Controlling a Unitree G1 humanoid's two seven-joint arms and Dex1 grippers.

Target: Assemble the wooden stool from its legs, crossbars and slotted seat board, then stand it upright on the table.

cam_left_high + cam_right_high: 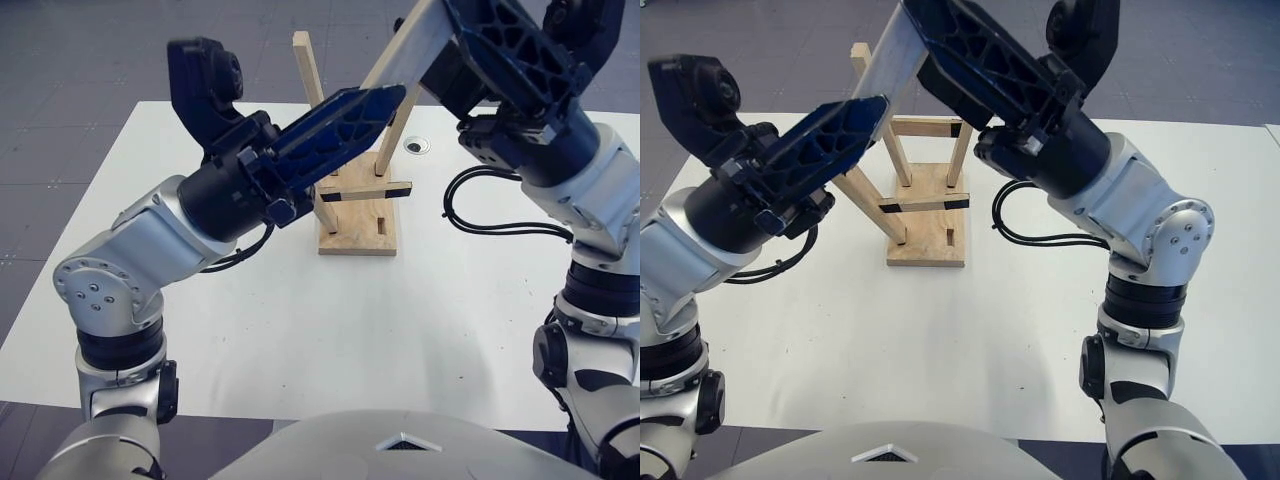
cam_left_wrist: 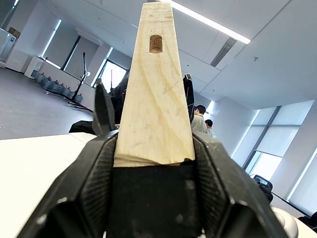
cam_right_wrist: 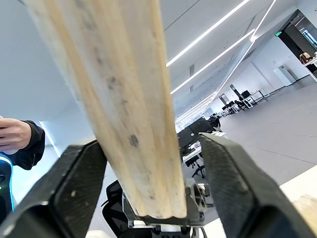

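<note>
Left wrist view: the left gripper [image 1: 372, 110] has jaws clamped on a pale wooden leg [image 2: 153, 99]. The right gripper [image 1: 940, 40] straddles the same leg's other end; I cannot tell its grip. The upturned stool's slotted wooden seat board [image 1: 357, 238] lies on the white bench [image 1: 300, 330]. It looks light and stiff, probably best held mid-leg.

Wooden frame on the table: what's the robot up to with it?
It is building a small stool upside down. The seat board lies flat on the white table, legs and crossbars rising from it. The left pincer grips one leg, the right pincer at that same leg's other end.
</note>
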